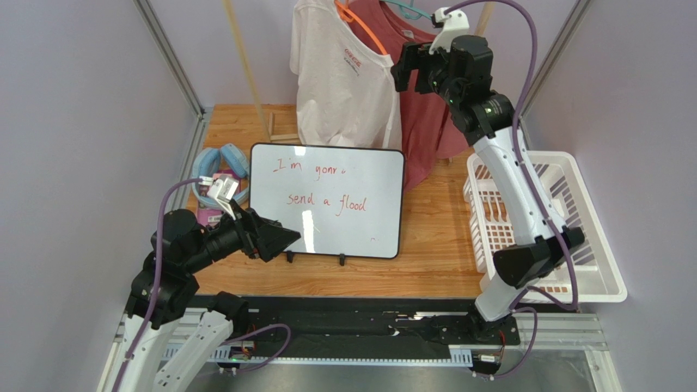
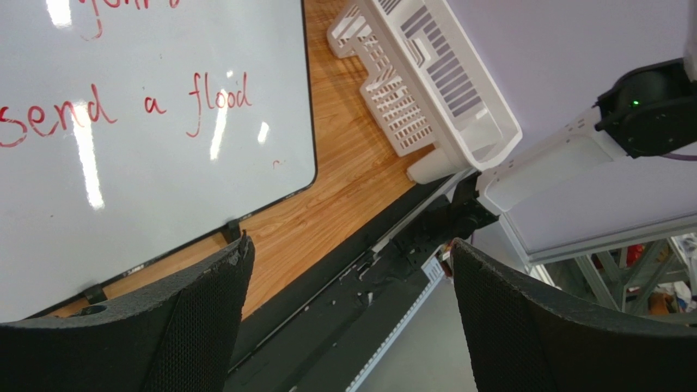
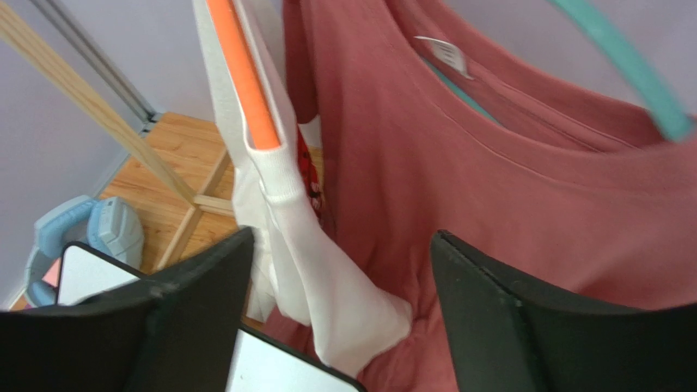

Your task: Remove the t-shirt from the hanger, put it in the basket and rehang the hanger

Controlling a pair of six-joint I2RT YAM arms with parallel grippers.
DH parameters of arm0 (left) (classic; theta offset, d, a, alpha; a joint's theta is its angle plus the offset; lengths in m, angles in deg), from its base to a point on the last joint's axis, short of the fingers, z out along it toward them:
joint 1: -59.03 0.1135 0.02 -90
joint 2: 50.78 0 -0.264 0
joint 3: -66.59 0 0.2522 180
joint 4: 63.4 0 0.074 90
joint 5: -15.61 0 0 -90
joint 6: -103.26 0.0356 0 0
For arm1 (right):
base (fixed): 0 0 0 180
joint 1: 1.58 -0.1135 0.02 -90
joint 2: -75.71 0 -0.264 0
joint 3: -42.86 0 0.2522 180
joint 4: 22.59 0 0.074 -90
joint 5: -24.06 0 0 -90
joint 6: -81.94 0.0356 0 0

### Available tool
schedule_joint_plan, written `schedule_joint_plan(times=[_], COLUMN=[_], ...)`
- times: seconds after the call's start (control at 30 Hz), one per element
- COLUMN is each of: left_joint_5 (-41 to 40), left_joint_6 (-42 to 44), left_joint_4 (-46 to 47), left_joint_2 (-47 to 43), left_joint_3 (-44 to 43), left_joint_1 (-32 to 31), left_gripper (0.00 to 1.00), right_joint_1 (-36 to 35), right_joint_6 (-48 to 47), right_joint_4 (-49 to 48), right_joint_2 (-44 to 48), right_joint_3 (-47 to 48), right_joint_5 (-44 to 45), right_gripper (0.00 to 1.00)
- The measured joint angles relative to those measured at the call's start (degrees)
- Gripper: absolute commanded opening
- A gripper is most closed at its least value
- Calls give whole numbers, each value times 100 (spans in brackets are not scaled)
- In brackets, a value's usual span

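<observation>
A white t-shirt [image 1: 339,82] hangs on an orange hanger [image 1: 364,28] at the back of the table. Right behind it a red t-shirt [image 1: 421,122] hangs on a teal hanger [image 1: 405,10]. My right gripper [image 1: 402,69] is raised beside both, open. In the right wrist view its jaws [image 3: 342,245] straddle the white t-shirt's sleeve [image 3: 303,269] and a fold of the red t-shirt [image 3: 491,180], below the orange hanger's end [image 3: 241,82]; the pads are not pressed on the cloth. My left gripper [image 1: 290,239] hovers high at the front left, open and empty [image 2: 352,245].
A whiteboard [image 1: 327,200] with red writing lies mid-table, just ahead of the left gripper. A white plastic basket [image 1: 564,220] stands at the right edge. Blue headphones [image 1: 229,159] lie at the left. A wooden rack pole [image 1: 245,65] rises at the back.
</observation>
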Motion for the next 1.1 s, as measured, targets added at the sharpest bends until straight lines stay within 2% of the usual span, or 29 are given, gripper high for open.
schedule_joint_plan(times=[0.2,0.23,0.33,0.37,0.43,0.53,0.87,1.1], left_joint_5=[68,85,98,98,92,76,175,345], left_joint_6=[-310,-380,-562,-603,-702,-817,-1043,-1060], left_joint_4=[291,332,426,442,483,529,887,1207], left_joint_2=[-160,-223,-415,-468,-566,-605,-459,568], left_joint_3=[101,133,225,243,271,271,273,-70], left_joint_1=[0,0,0,0,0,0,0,0], left_gripper=[92,92,91,92,91,90,89,87], right_joint_1=[79,79,79,79,79,83,114,245], right_joint_6=[-516,-555,-656,-675,-699,-756,-1252,-1325], right_joint_4=[-592,-654,-791,-822,-946,-1215,-1912,-2822], right_joint_2=[-1051,-1174,-1523,-1578,-1648,-1676,-1692,-1685], right_joint_3=[442,511,761,782,789,750,420,-11], right_joint_5=[-1128,-1228,-1541,-1609,-1727,-1880,-2011,-2186], right_gripper=[75,73,53,42,33,1,0,0])
